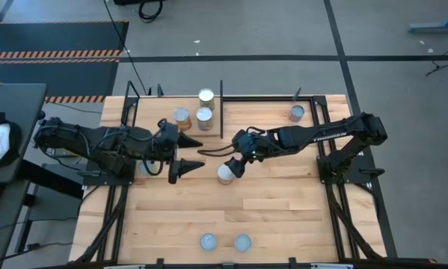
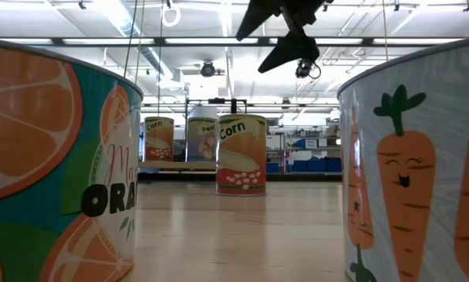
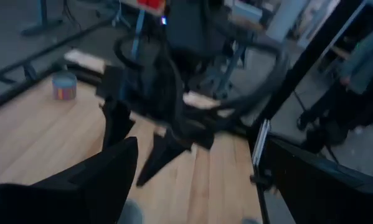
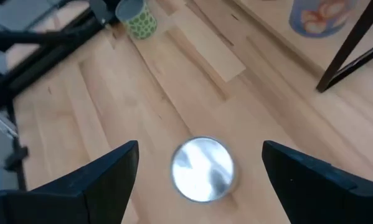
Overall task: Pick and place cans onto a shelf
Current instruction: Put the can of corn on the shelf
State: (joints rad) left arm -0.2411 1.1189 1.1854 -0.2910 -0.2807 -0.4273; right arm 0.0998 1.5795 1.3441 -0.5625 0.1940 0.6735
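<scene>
The can (image 4: 202, 168) stands upright mid-table, apart from the 3 cans on the shelf (image 1: 222, 112), rigid, smooth-sided and likely slippery, best pinched across its sides by the right gripper (image 4: 198, 180) hovering wide open above it.

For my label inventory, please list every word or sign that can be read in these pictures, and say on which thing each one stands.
"Corn" on the middle can standing on the table in the low view.
"ORA", cut off, on the orange-print can close to the camera.
"Pea", partly hidden, on a can behind.
White lettering on the right arm in the high view: too small to read.
Label on the far-left can: too small to read.
No other readable text.
</scene>
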